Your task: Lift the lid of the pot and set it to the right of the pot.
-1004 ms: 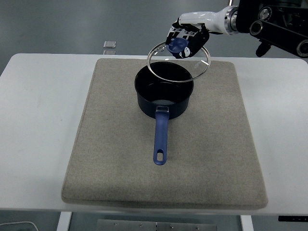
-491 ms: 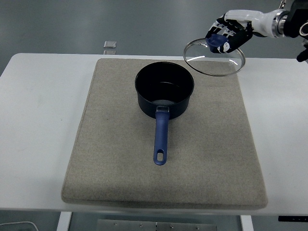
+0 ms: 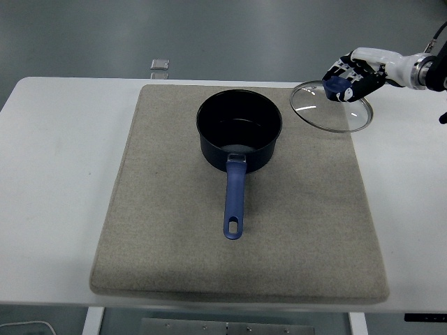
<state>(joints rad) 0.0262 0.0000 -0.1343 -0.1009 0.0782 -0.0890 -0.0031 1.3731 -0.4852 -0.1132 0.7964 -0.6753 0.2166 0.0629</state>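
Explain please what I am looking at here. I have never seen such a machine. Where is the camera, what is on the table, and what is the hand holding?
This is a robot shaped like a person, working at a white table. The one camera sits high on the robot's side and looks forward and down, so the table's near edge is at the bottom of the picture. A grey mat covers most of the table. On it stands a dark blue pot, open, with its handle pointing toward the camera. The right hand, coming in from the right edge, grips the knob of a glass lid to the right of the pot, above the mat's far right corner. The left arm is not visible.
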